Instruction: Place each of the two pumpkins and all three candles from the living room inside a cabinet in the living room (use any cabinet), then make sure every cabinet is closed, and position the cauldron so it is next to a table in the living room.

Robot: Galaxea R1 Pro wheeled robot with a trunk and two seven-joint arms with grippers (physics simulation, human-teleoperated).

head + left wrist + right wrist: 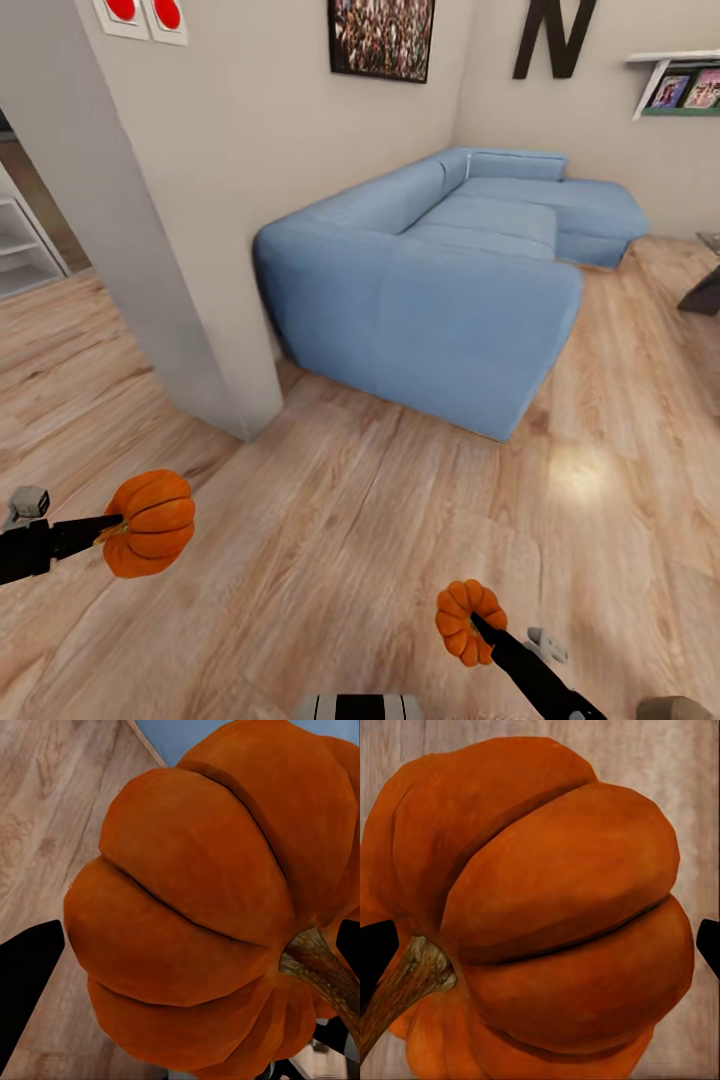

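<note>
I carry two orange ribbed pumpkins above the wooden floor. One pumpkin [150, 523] hangs at the lower left of the head view with my left gripper [108, 527] shut on it; up close the same pumpkin [217, 900] shows its brown stem between the dark fingers [26, 982]. The other pumpkin [468, 620] is low and right of centre, and my right gripper [482, 628] is shut on it. The right wrist view shows that pumpkin [547, 915] with its stem and a dark fingertip [375, 952] on either side. The candles, cabinet and cauldron are out of view.
A blue corner sofa [450, 270] stands ahead against the wall. A grey wall corner [190, 300] juts out at the left, with a doorway and white shelves [25, 250] beyond. A dark table edge [703, 290] shows at far right. Open wooden floor [340, 520] lies in front.
</note>
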